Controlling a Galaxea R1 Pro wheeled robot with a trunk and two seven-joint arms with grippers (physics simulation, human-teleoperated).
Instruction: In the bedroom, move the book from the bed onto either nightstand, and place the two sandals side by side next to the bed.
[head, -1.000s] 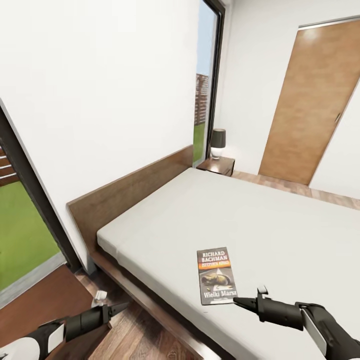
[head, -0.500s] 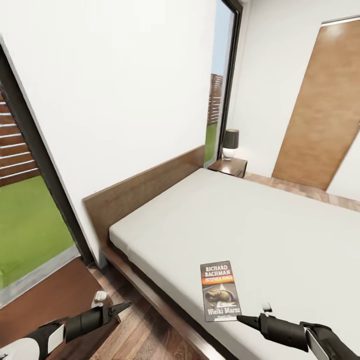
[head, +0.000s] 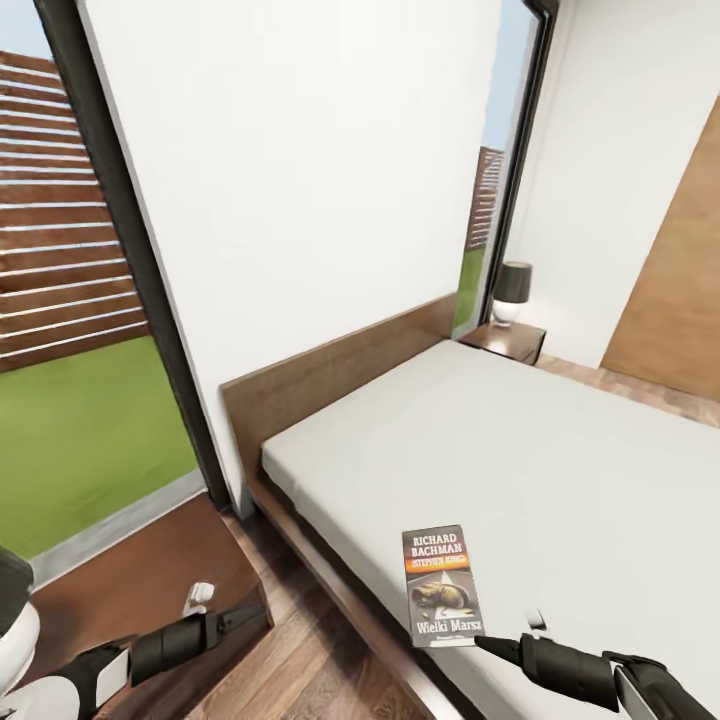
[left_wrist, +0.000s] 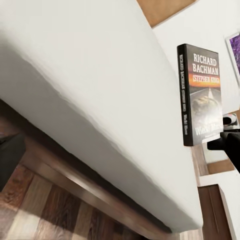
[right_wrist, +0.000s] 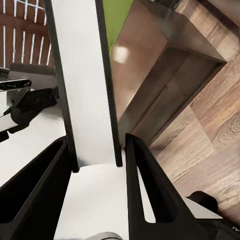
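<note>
Already holding the book (head: 441, 587), which is up in the air above the bed, the right gripper (head: 492, 645) has its fingers closed on it.

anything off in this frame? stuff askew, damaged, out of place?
Only the book: it is held up off the bed, not on a nightstand. It looks intact. The right tool holds it, jaws closed on it; the left tool sits over the floor beside the bed frame. Nothing spilled or damaged.
</note>
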